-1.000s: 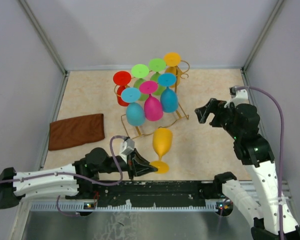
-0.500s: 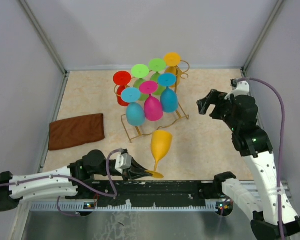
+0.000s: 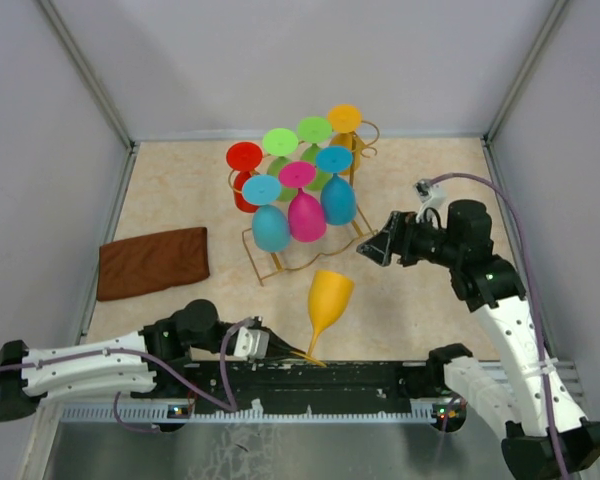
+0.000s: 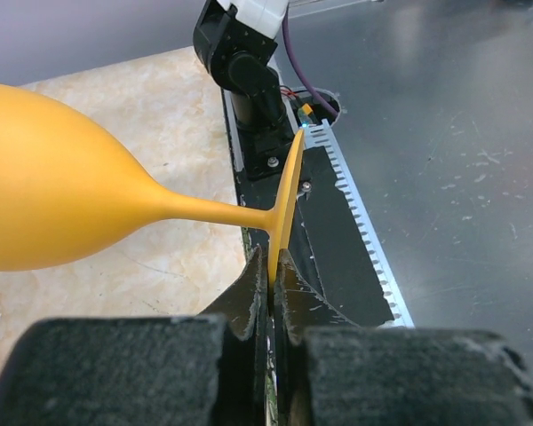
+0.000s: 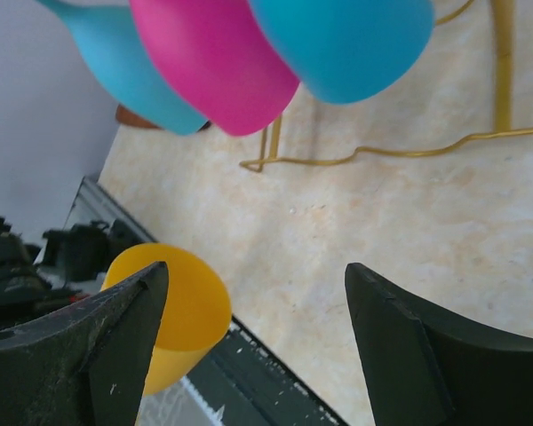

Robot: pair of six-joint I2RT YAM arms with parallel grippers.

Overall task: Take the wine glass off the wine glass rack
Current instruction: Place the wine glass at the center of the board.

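Yellow wine glass (image 3: pixel 328 298): off the wine glass rack (image 5: pixel 500 53), tilted bowl-up.
Left gripper (image 4: pixel 271 266): pinching its foot edge for me.
Right gripper (image 5: pixel 256 271): spread, empty; probably to steady the bowl.

Look at that orange plastic-looking wine glass (image 4: pixel 62 204): smooth and satin, just a soft sheen along bowl and stem. The black fingers (image 4: pixel 115 368) of the left end effector (image 4: pixel 270 266) look grainy, almost foamy, fully matt. The grey metal plate (image 4: pixel 480 177) is dull and finely scratched. The pink hanging wine glass (image 5: pixel 213 62) and the blue hanging wine glass (image 5: pixel 346 35) have the same smooth, low-gloss skin. The thin gold wire wine glass rack (image 5: pixel 409 151) looks flat, like painted metal. The beige stone-patterned table (image 5: pixel 355 222) is speckled and matt. The right end effector (image 5: pixel 258 271) shows coarse, hard black plastic. The brown cloth (image 3: pixel 152 262) looks soft and fuzzy.
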